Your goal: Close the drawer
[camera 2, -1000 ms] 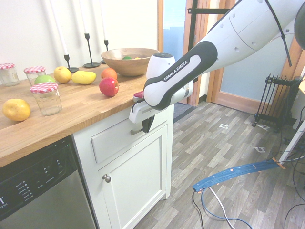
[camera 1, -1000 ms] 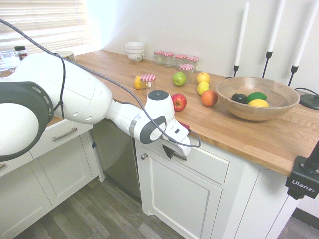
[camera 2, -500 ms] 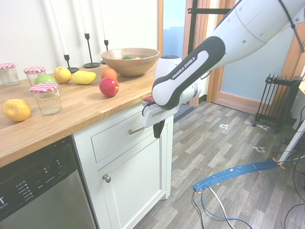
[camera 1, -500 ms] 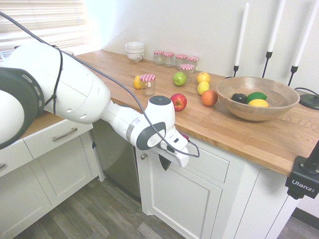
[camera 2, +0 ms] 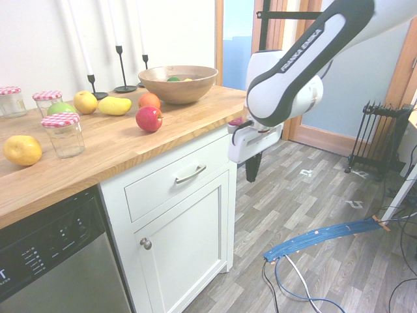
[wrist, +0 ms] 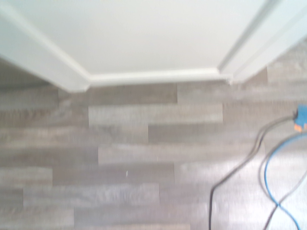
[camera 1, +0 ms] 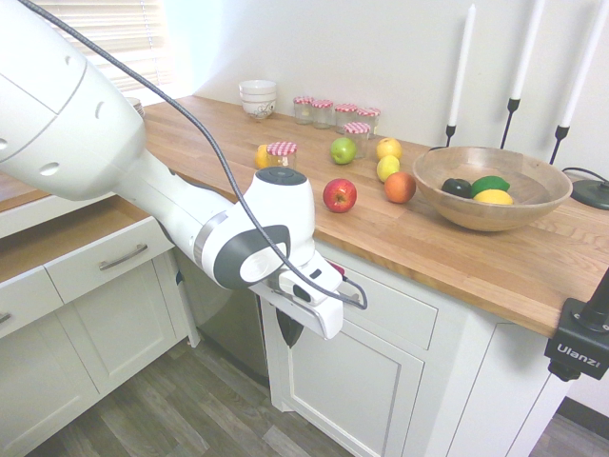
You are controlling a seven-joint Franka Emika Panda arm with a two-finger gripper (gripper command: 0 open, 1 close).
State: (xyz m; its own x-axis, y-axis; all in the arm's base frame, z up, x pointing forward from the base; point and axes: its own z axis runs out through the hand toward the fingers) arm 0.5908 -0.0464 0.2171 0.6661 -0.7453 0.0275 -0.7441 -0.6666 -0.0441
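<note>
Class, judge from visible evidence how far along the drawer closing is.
Done: the narrower drawer beside the dishwasher sits flush, and it seems to be the target. In hand: nothing; the shut jaws hang clear of the cabinet. Left: nothing, it seems; the wide drawer still stands open, its wooden interior showing.

the other drawer [camera 1: 88,266] is wide and shallow, with a flat white front panel and a silver bar handle fixed across it. it stands open, upright and level in the white cabinetry at the left of the first exterior view, above a white cabinet door. behind the front, its light brown wooden inside shows below the counter; how far back it runs is unclear.
</note>
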